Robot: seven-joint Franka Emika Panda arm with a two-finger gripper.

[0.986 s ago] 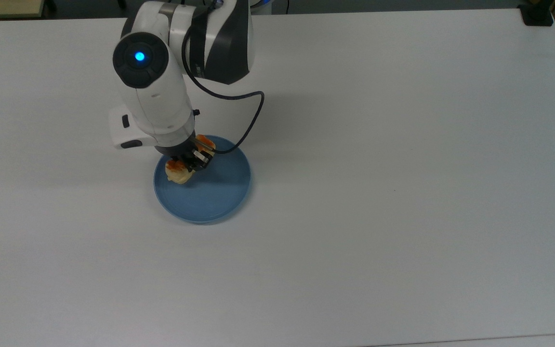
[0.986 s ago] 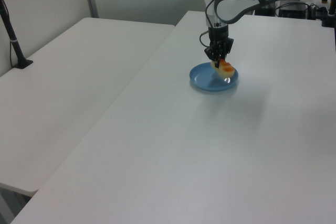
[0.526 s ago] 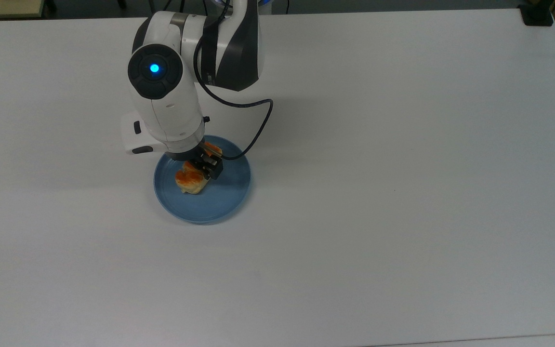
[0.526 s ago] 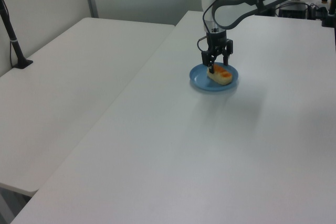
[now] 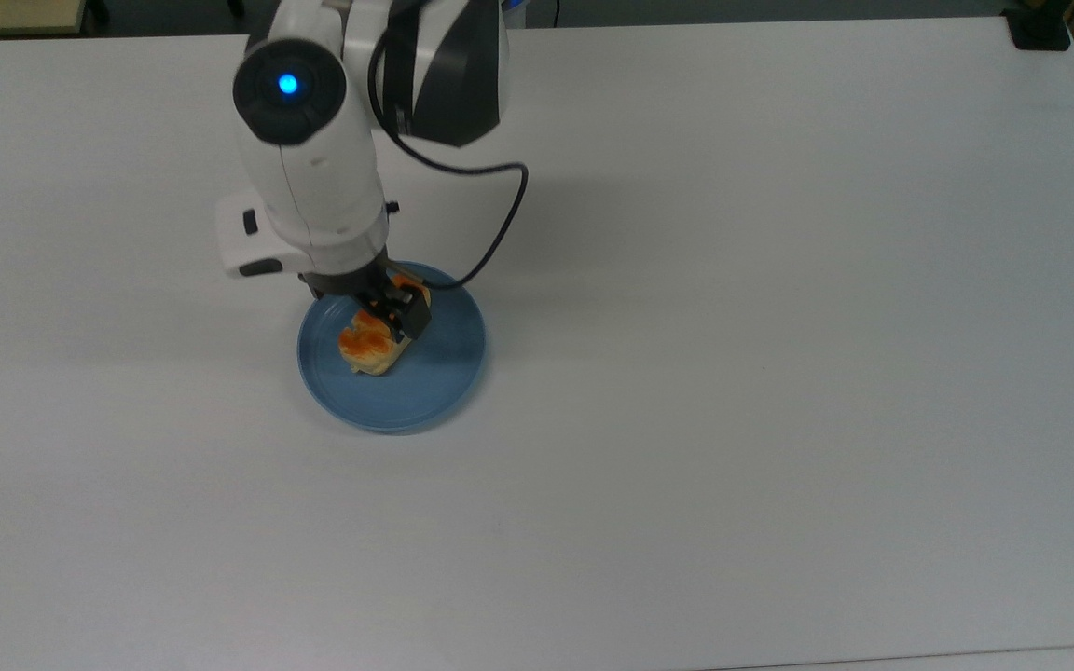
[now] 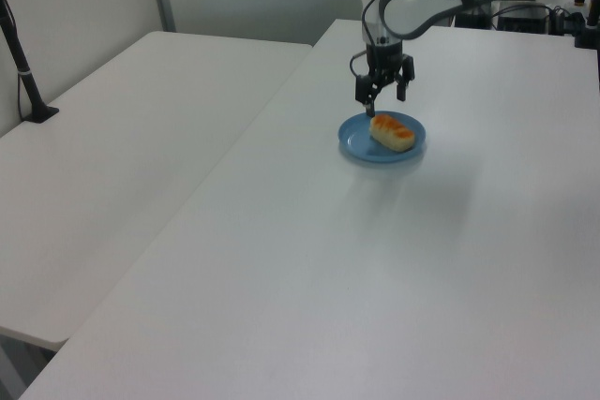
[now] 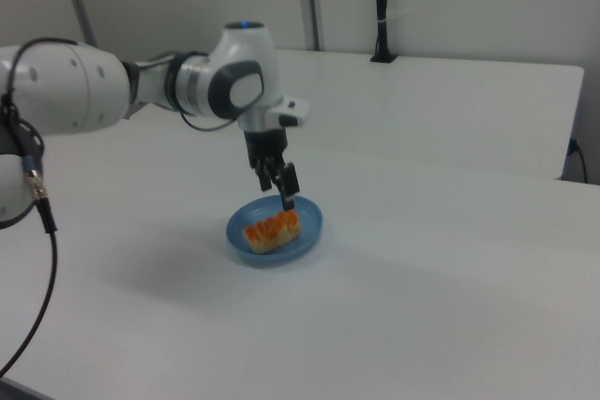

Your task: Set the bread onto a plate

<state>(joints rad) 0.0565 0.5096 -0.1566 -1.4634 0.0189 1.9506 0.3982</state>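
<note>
Bread released onto plate.
Gripper (image 6: 384, 91) is spread open, empty, directly above bread (image 6: 393, 131) on blue plate (image 6: 359, 145); any downward drift risks knocking it.

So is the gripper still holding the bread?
No, the gripper hangs open above the bread, which lies on the plate.

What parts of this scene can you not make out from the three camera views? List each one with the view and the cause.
1. Top view: the far end of the bread and the plate rim there, hidden under the gripper and arm.
2. Left view: the bread's glazed bumps, too small to count.
3. Right view: the arm's base, cut off by the right view's left edge.
</note>
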